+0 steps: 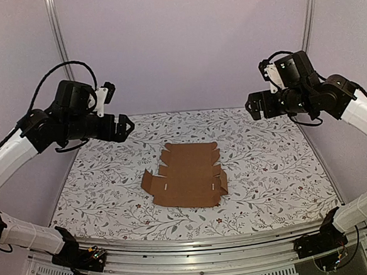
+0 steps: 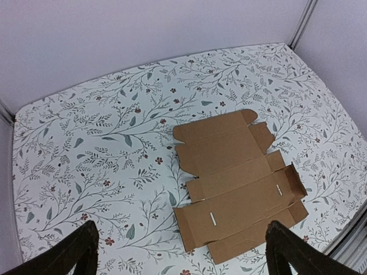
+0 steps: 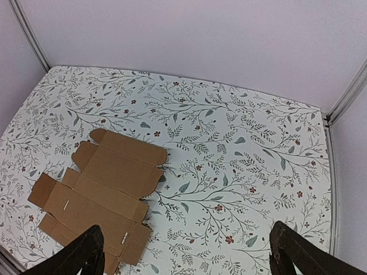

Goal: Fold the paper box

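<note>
The paper box is a flat brown die-cut cardboard sheet with flaps, tabs and two slits, lying unfolded in the middle of the table. It also shows in the left wrist view and the right wrist view. My left gripper hangs high above the table's left side, open and empty. My right gripper hangs high above the right side, open and empty. In the wrist views only the dark fingertips show at the bottom, wide apart. Neither gripper touches the sheet.
The table carries a white cloth with a leaf-and-flower print. Pale walls and metal corner posts close the back and sides. A metal rail runs along the near edge by the arm bases.
</note>
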